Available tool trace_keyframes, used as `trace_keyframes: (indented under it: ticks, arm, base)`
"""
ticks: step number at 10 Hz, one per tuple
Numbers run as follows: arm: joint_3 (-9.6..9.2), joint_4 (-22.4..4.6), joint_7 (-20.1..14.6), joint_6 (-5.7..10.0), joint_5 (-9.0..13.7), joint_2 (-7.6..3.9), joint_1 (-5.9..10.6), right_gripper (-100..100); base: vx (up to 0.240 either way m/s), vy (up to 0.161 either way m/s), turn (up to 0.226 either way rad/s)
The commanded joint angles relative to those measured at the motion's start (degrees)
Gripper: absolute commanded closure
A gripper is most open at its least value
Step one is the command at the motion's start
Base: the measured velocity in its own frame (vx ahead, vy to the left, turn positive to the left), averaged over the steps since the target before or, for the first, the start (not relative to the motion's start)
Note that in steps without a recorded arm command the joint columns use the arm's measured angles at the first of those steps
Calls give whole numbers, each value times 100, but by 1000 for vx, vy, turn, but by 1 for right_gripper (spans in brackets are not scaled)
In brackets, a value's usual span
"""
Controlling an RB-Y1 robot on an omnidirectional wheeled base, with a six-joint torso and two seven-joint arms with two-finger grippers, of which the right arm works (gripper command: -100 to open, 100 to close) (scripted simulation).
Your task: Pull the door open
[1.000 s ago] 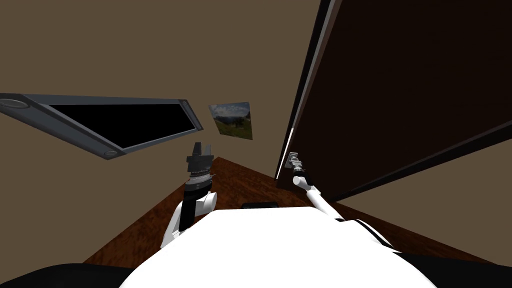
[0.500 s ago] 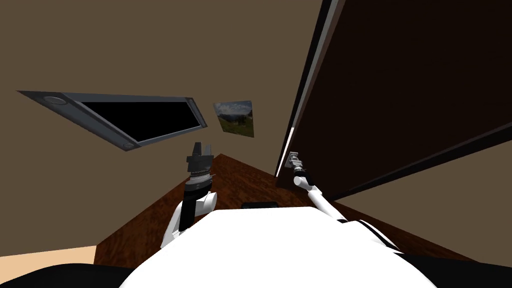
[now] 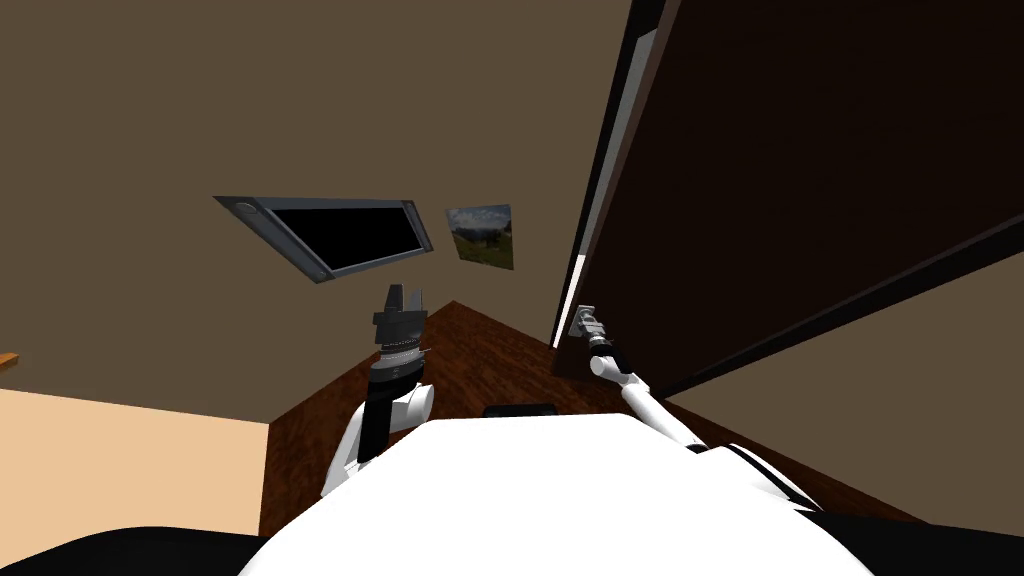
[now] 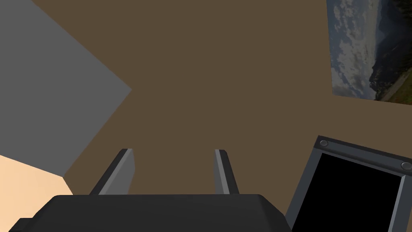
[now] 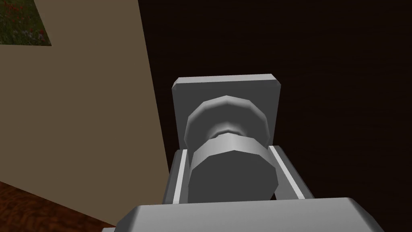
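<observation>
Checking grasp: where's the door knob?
The round grey knob sits on its square grey plate at the edge of the dark brown door, right of centre in head view, between the jaws of the right gripper.

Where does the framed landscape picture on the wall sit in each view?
Head view: landscape picture on the brown wall, between the dark-framed window and the door.
Left wrist view: next to that window, beyond the open left gripper.
Right wrist view: likely the green corner patch, across the wall from the door knob.
Shared landmark: the brown wall.
</observation>
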State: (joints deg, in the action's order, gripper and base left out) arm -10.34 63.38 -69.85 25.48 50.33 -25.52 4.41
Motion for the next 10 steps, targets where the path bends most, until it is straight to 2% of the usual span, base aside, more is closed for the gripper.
trace_keyframes:
  ticks: [1,2,3,10]
  arm:
    - [-90,81,-110,12,6,-83,-32,100]
    - [-61,40,-66,0,3,-52,-31,100]
    - [-188,110,-168,15,-8,-135,-94,100]
    - [-682,467,-599,164,-56,-561,-307,100]
  base:
    - [-219,-68,108]
    - [-91,-29,36]
    - [-153,-43,94]
    - [-223,-81,113]
